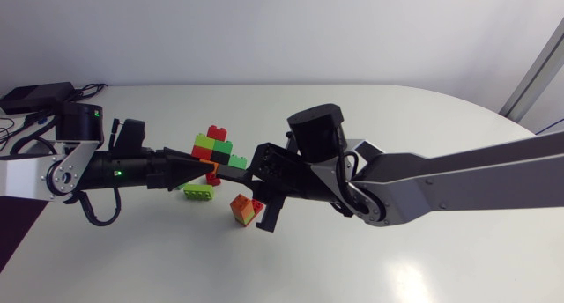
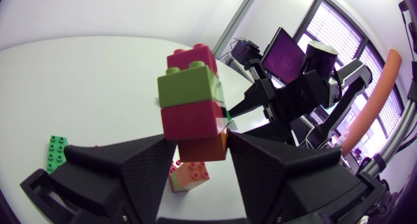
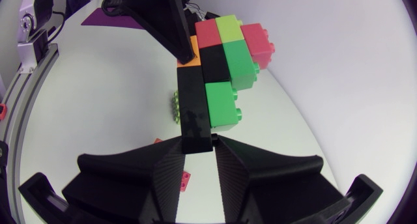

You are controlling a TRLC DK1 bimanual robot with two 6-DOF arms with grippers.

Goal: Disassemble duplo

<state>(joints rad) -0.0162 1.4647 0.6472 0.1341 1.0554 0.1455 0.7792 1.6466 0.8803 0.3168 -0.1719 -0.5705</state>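
A duplo stack [image 1: 217,148] of red, lime, green and black bricks hangs above the table between both arms. My left gripper [image 1: 209,168] is shut on the orange brick [image 2: 203,147] at the stack's lower end, a finger on each side; above the orange brick sit a red brick [image 2: 189,120], a lime brick [image 2: 186,87] and another red one. My right gripper [image 3: 195,142] is shut on a long black brick [image 3: 194,107] on the stack's other side, with green bricks [image 3: 225,100] beside it. The left fingers [image 3: 163,19] meet the stack from the left.
A loose lime brick [image 1: 198,191] lies on the white table [image 1: 397,118] under the left gripper. A small orange-and-red stack [image 1: 242,209] stands beside it, under the right gripper. Cables and a black box sit at the table's far left corner.
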